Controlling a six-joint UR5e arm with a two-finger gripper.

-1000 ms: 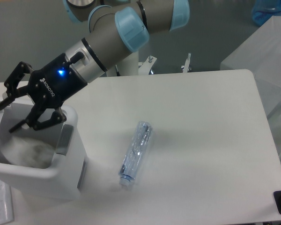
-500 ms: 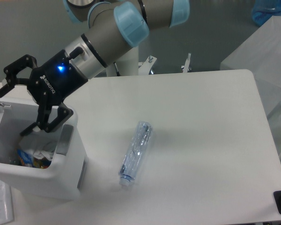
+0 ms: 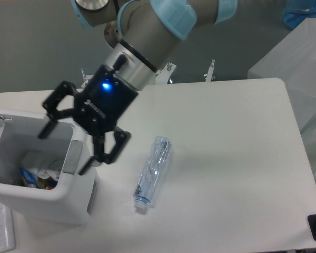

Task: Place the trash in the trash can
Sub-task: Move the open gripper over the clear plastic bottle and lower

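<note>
Camera view from above the table, working from the lower edge of the frame upward. At lower left stands the trash can (image 3: 39, 197), a boxy white bin with its mouth open to the top. Inside it, toward the bottom right of its hollow, lies a crumpled wrapper (image 3: 39, 175), white with patches of colour, so that part of the trash looks to be disposed of already. A grey tab (image 3: 71, 156) sits on the bin's right rim.

Just right of the bin, in the lower middle of the frame, the bottle (image 3: 153, 173) lies flat on the white table (image 3: 231, 158), crushed, clear with a bluish tint, its cap end pointing toward the lower edge. It rests apart from the bin and apart from the arm; nothing grips it, so I judge it to be the item left to fetch.

Above and between the two hangs the gripper (image 3: 68, 142), in the left middle of the frame. Its black fingers (image 3: 108, 150) are spread wide, and nothing sits between them. One finger reaches over the bin's right rim, the other hangs over the bin's open mouth; whether either touches the rim cannot be told. The grey and light-blue arm (image 3: 163, 21) runs back toward the upper middle of the frame.
</note>
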